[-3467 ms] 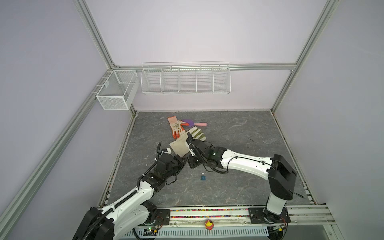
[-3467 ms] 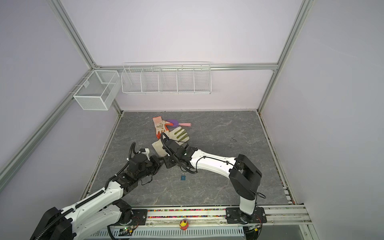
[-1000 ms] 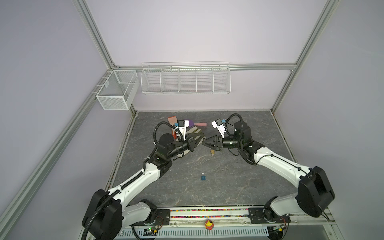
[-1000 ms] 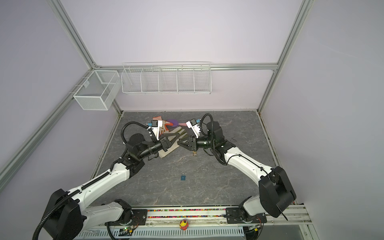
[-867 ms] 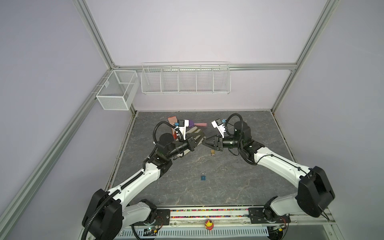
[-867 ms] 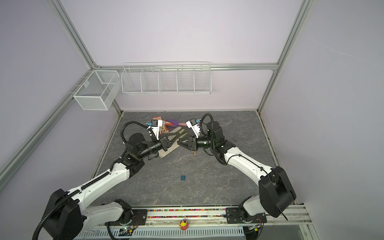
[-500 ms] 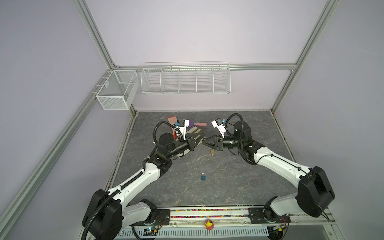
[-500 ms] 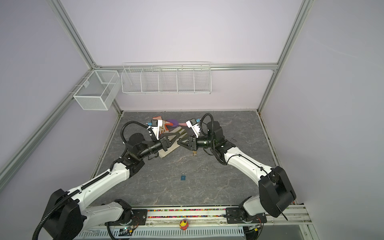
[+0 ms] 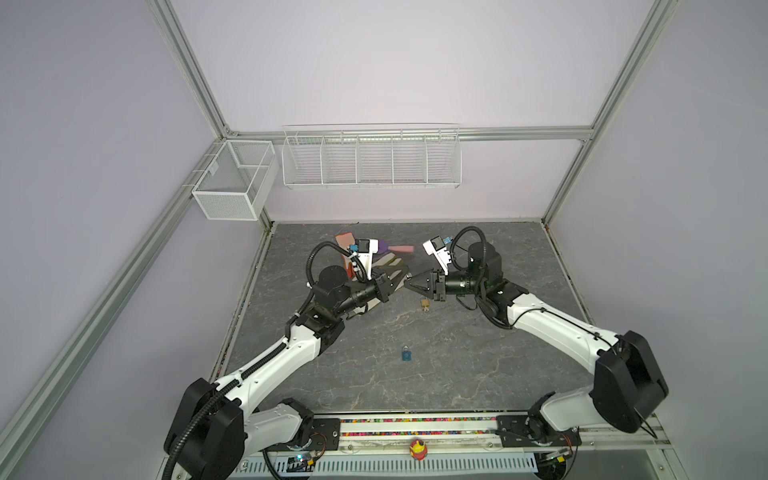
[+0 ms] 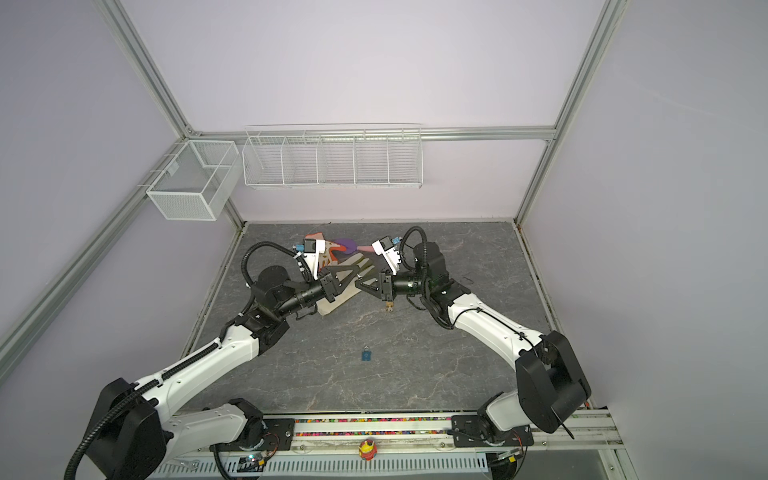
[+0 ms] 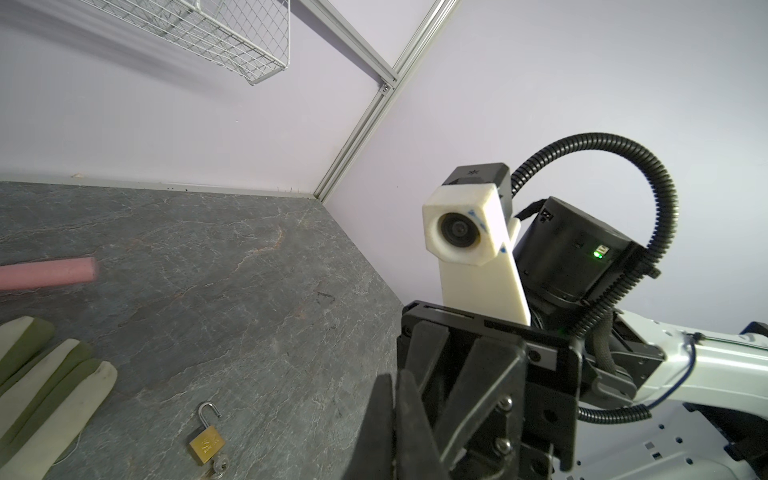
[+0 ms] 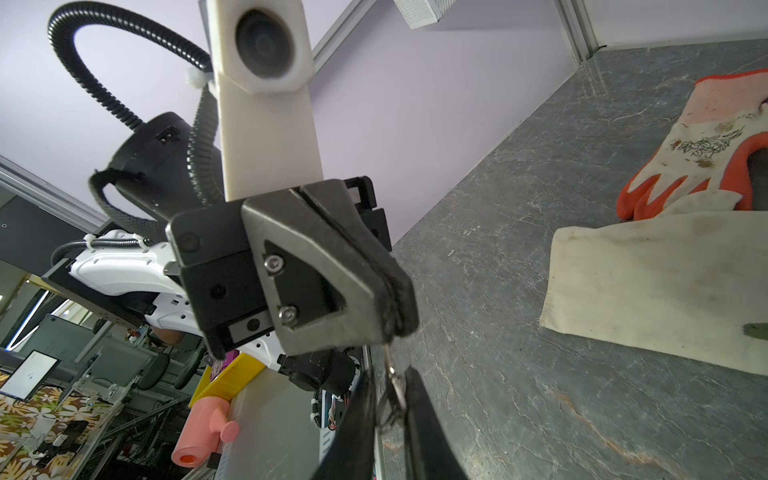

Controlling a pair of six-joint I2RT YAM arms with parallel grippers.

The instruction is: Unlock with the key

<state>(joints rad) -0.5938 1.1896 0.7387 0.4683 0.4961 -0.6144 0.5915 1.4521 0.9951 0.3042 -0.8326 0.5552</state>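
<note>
Key ring [image 12: 394, 384] dangles from the clamped left gripper [image 12: 395, 326]; the right gripper [image 12: 388, 376], near the brass padlock [image 9: 424, 305], has narrowed around it since a second ago, grip unclear.

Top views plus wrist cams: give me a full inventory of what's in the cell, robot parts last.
brass padlock: one, gold, on the table, shackle open, key at its base.
blue padlock: one, blue, mid-table toward the front.
key ring: one, silver, hanging from the left gripper.
orange-and-white glove: one, rear left of the table.
cream glove: one, cream and green, overlapping the orange-and-white glove.
pink-handled tool: one, purple head, near the back wall.
side basket: one, white, left wall.
back basket: one, white, rear wall.
red button: one, front rail.
left gripper: shut on the key ring.
right gripper: fingers either side of the key ring, grip unclear.
</note>
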